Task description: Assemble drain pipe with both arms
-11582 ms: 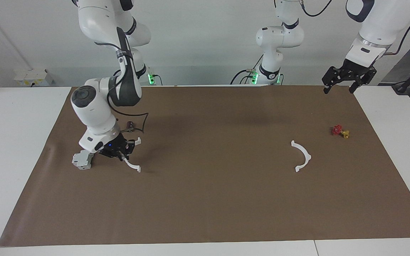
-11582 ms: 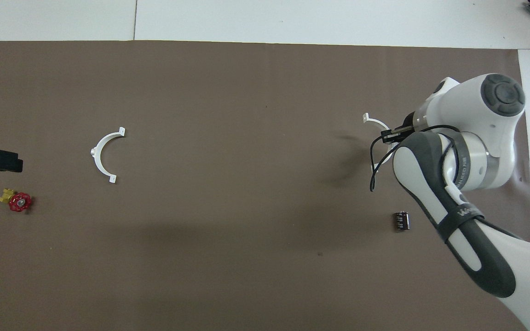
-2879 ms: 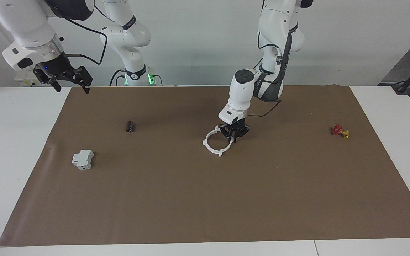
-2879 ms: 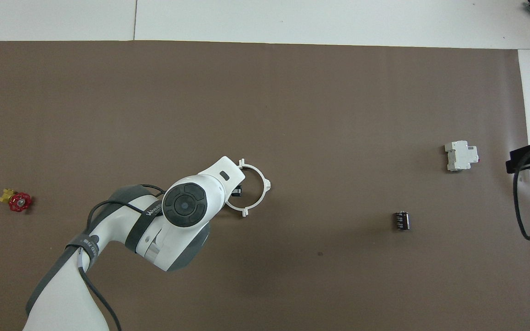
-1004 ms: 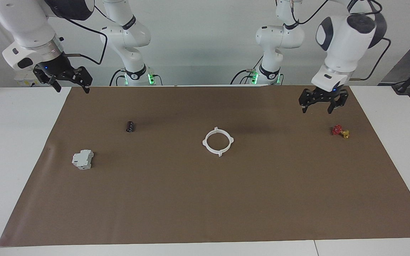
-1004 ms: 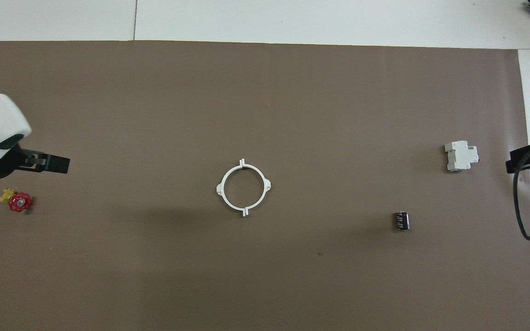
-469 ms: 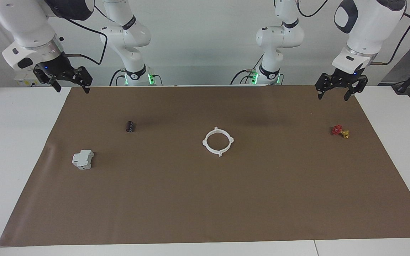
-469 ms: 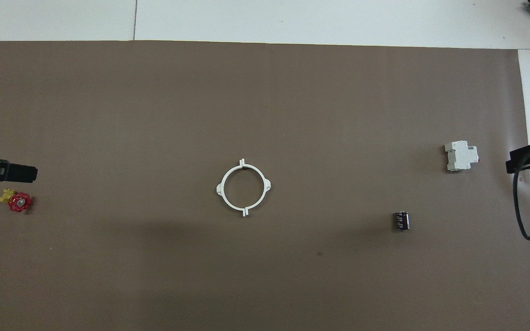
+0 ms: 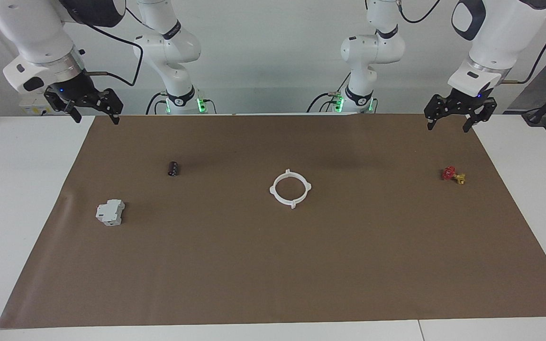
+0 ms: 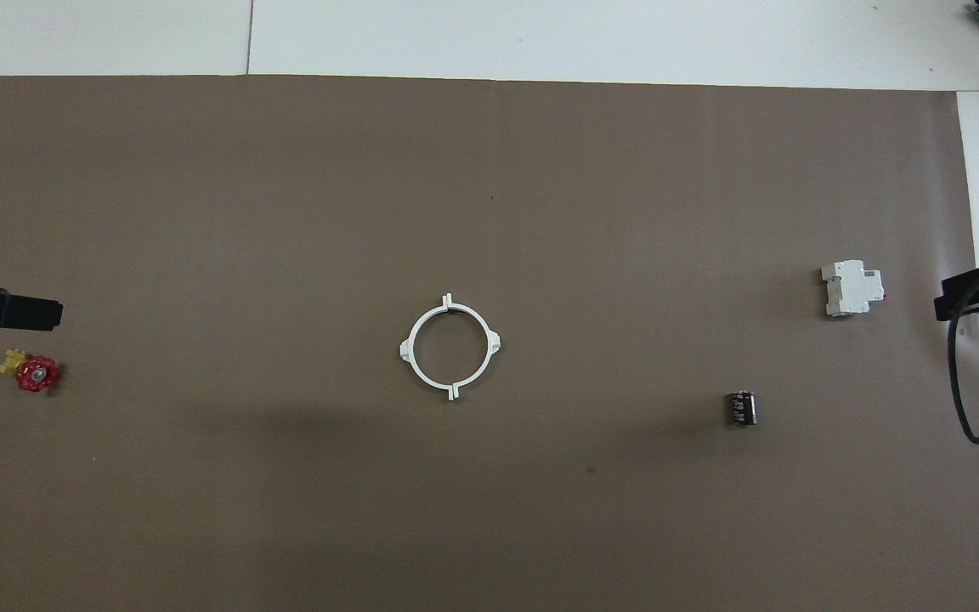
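Ring (image 9: 290, 188) mid-mat, well apart from both raised grippers.

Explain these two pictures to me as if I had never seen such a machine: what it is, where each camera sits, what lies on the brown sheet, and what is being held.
These are two white jointed robot arms, each ending in a black two-finger gripper. One picture faces the robots from across the table; the other looks steeply down from above their own end.

Both arms wait raised, one at each end of the table: the left gripper and the right gripper, each open and holding nothing.

On the brown paper sheet lie four things. In the middle is a flat white plastic ring with small tabs, made of two half-rings set together. Toward the right arm's end are a small black cylinder and a pale grey boxy block. Toward the left arm's end is a small red and yellow valve.
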Tool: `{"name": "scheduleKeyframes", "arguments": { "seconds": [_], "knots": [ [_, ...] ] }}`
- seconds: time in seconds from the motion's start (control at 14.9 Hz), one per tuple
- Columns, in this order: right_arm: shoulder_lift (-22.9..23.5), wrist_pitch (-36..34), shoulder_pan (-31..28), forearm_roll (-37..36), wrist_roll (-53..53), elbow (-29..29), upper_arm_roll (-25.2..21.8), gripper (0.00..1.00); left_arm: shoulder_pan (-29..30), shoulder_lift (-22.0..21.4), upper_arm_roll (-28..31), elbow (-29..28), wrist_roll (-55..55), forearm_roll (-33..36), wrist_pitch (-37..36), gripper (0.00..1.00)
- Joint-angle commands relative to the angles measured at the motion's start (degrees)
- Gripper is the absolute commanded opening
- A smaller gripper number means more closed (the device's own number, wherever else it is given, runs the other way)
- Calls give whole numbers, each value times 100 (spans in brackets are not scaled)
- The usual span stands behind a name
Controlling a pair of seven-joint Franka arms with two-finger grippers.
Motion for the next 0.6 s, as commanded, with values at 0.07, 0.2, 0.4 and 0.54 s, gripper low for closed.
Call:
{"name": "scheduleKeyframes", "arguments": {
  "seconds": [0.07,0.2,0.4,0.54],
  "knots": [
    [-83,72,-22,96,-120,-104,0,100,44,227,46,694,139,-26,-619,100],
    [-83,72,-22,96,-120,-104,0,100,115,200,46,720,139,-52,-619,100],
    [-83,72,-22,96,-120,-104,0,100,115,183,46,729,139,-61,-698,100],
    [-83,72,-22,96,-120,-104,0,100,115,130,46,685,130,-78,-663,100]
  ]
}}
